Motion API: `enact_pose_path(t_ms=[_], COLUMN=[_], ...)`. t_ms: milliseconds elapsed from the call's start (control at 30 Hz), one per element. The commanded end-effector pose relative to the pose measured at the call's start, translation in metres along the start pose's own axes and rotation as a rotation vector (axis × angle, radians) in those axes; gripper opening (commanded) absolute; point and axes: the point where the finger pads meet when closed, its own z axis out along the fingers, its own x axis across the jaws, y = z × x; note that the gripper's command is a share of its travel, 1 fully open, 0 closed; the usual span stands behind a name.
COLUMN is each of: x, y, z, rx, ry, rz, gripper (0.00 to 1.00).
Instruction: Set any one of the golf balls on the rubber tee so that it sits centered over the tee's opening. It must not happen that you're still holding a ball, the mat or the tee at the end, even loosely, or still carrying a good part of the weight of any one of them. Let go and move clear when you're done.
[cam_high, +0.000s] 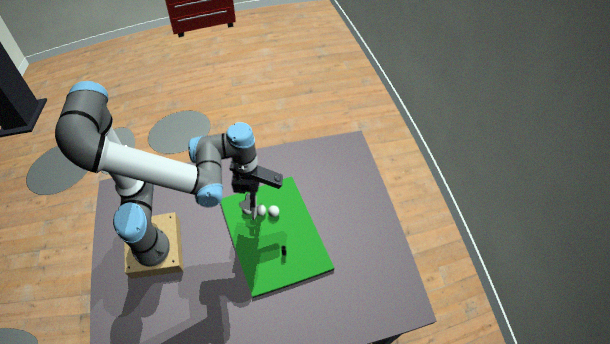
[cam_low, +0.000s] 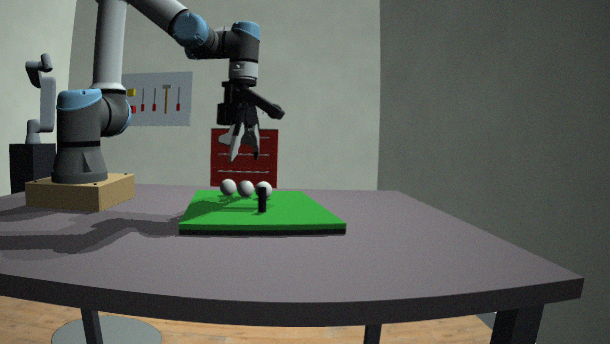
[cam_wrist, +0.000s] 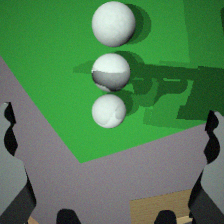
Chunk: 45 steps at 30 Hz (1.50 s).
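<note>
my claw (cam_low: 244, 150) is spread wide with nothing in it, hanging well above the green mat (cam_low: 300, 215). three golf balls (cam_wrist: 108, 110) sit in a row right below me, touching or nearly so; in the wrist view the nearest one is between my fingers' line of sight, the middle ball (cam_wrist: 110, 71) half in my shadow, the far one (cam_wrist: 113, 23) beyond. the rubber tee (cam_high: 283, 250) stands upright further out on the mat, apart from the balls, nothing on it yet. judgement: balls are light, hard, smooth and will roll or squirt if pinched off-centre, so grab across the widest part. an end ball is the easier pick, less neighbour contact. mat lies on the grey tabletop (cam_low: 425, 260).
</note>
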Motion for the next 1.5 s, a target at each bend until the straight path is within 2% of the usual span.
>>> enact_pose_path(t_ms=[0, 133, 267, 767, 800, 1467], x=[-0.001, -0.001, -0.001, -0.001, -0.001, -0.001], y=[-0.002, -0.002, -0.002, -0.002, -0.002, -0.002], z=[0.031, 0.053, 0.065, 0.067, 0.067, 0.067], rx=[0.003, 0.003, 0.003, 0.003, 0.003, 0.003], ry=[-0.001, -0.001, -0.001, -0.001, -0.001, -0.001], rz=[0.0, 0.0, 0.0, 0.0, 0.0, 0.0], gripper=[1.0, 1.0, 1.0, 1.0, 0.0, 0.0])
